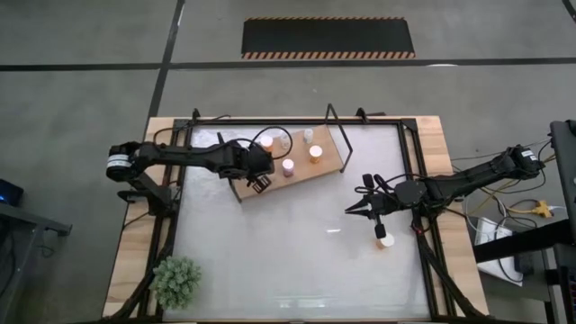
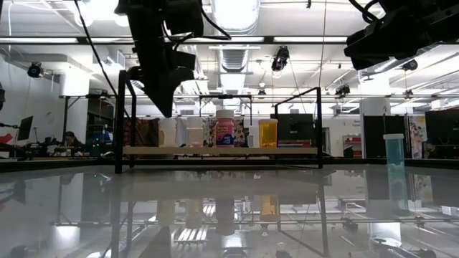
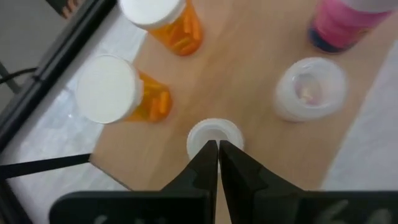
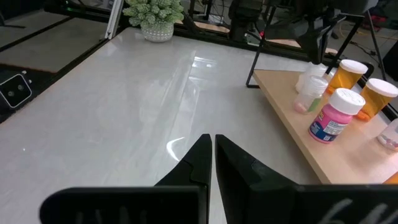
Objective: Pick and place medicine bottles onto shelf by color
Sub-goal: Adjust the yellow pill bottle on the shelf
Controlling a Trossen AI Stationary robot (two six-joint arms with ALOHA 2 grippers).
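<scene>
Bottle [image 1: 386, 240] off shelf [image 1: 335, 163], high view.

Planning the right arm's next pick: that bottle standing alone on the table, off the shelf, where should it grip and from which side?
I'd grip the lone bottle across its round body just under the cap, coming straight down. It stands upright with bare tabletop all round, so both fingers should have room. The right gripper is nearer.
</scene>
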